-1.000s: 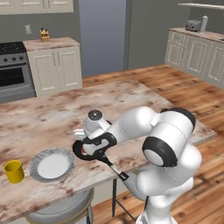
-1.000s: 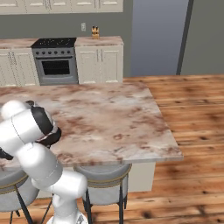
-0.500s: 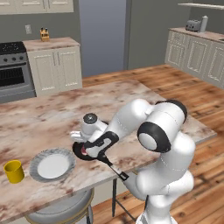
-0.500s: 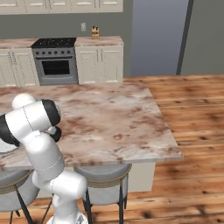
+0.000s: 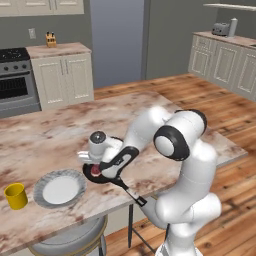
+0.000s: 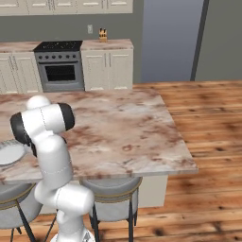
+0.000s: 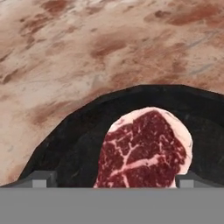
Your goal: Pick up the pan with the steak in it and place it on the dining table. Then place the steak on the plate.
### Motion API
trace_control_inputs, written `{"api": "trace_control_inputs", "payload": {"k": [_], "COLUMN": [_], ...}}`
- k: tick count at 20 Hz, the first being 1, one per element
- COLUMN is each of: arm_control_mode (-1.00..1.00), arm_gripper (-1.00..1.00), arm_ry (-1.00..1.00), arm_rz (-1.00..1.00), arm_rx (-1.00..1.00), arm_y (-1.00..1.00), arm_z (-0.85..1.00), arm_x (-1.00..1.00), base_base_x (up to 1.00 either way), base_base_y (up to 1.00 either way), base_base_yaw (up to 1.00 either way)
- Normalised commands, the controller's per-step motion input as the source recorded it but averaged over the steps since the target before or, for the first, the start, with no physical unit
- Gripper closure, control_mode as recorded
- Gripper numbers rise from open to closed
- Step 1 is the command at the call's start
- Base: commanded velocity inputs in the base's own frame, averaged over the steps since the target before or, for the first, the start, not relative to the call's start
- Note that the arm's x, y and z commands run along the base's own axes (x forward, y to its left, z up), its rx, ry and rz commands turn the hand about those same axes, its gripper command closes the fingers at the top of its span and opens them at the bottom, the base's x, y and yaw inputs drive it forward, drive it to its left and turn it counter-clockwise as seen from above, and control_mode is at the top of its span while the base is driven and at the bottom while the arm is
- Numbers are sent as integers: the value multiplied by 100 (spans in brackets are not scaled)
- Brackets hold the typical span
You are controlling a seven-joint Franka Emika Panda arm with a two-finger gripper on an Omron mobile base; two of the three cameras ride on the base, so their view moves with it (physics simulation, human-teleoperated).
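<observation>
Nearest the camera on the hand, the pincer [image 7: 112, 183] is seen spread wide, its two dark tips standing apart at either side of the steak [image 7: 144, 148], nothing clamped between them. The steak is found directly ahead of and between those tips, lying flat in the pan [image 7: 70, 144], red-pink flesh with its white fat rim curving along the far edge. Its longer run is judged to go roughly away from the pincer, with a slight lean to one side, so the tips appear set across the narrower span. That is the relation the coming grasp looks to depend on: a short descent straight onto the meat, then a closing across its width.

In the left base view the pan [image 5: 100, 175] is seen already resting on the dining table [image 5: 55, 140], near its front edge, its thin handle pointing back towards the robot. So the first half of the task is judged done. Just beside the pan, on the tabletop, the plate [image 5: 60, 189] is waiting, bare, with a small yellow cup [image 5: 16, 195] beyond it. Farther off, a stove and cream cabinets are set against the wall
</observation>
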Motion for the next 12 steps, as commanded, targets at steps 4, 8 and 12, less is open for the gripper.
{"api": "trace_control_inputs", "payload": {"k": [4, 8, 12], "arm_control_mode": [-100, -100, -100], "arm_gripper": [-100, 100, 100], "arm_ry": [4, 1, 0], "arm_rz": [-3, -2, 0], "arm_rx": [0, -3, 0], "arm_y": [0, 4, 0], "arm_z": [-40, -37, -6], "arm_x": [6, 2, 3], "base_base_x": [0, 0, 0], "base_base_y": [0, 0, 0], "base_base_yaw": [0, 0, 0]}}
